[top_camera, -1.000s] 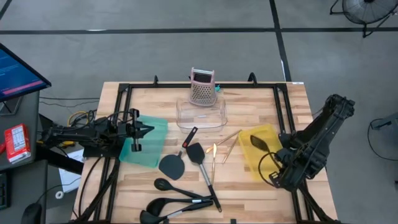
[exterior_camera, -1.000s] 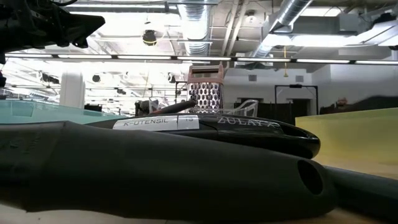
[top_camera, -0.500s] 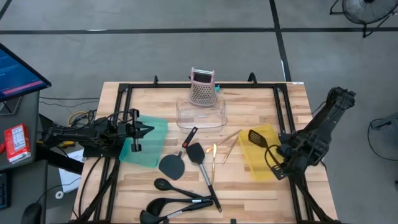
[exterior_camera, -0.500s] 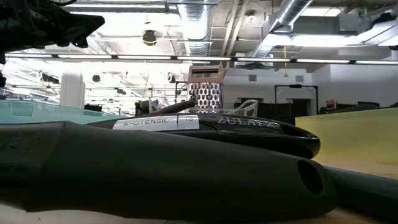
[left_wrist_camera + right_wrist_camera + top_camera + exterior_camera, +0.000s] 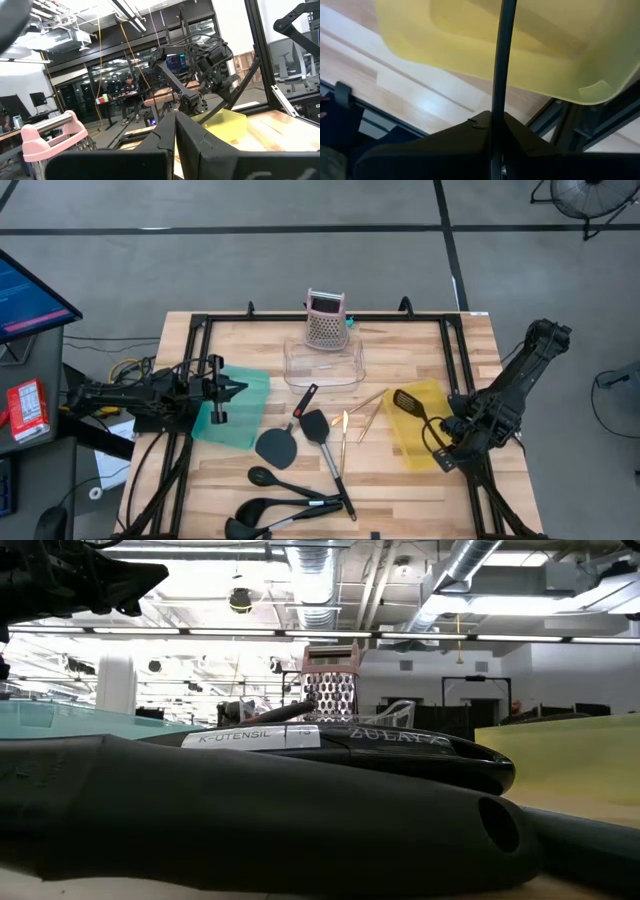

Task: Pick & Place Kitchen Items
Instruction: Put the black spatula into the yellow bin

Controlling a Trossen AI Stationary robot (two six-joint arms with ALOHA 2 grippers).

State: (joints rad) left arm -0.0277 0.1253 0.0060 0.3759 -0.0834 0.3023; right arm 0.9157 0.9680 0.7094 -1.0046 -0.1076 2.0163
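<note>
Right gripper (image 5: 447, 452): at the table's 4 o'clock edge, fingers clamped on the thin handle of a black slotted turner (image 5: 408, 401), as the right wrist view shows (image 5: 501, 65).
Turner position: head over the yellow tray (image 5: 432, 392), handle running back toward 5 o'clock into the jaws.
Left gripper (image 5: 222, 388): parked at 9 o'clock above the teal tray (image 5: 250, 412), fingers together, nothing held.
Remaining items: black ladles and spoons (image 5: 270, 502) at 6 o'clock, spatula (image 5: 276, 445) and turner (image 5: 315, 426) near centre, pale sticks (image 5: 366, 411) toward 3 o'clock, all on the wood.
Risk, slip: narrow handle pinched far from the head, likely to swivel or droop in the grip.
Risk, miss: handle overhanging the tray's 5 o'clock rim; early release could tip it out onto the table or off the edge.
Risk, snag: head catching the tray wall and dragging or lifting the light tray.
Risk, frame: arm close to the black frame rail (image 5: 461, 396) at 3 o'clock, contact possible on retreat.
</note>
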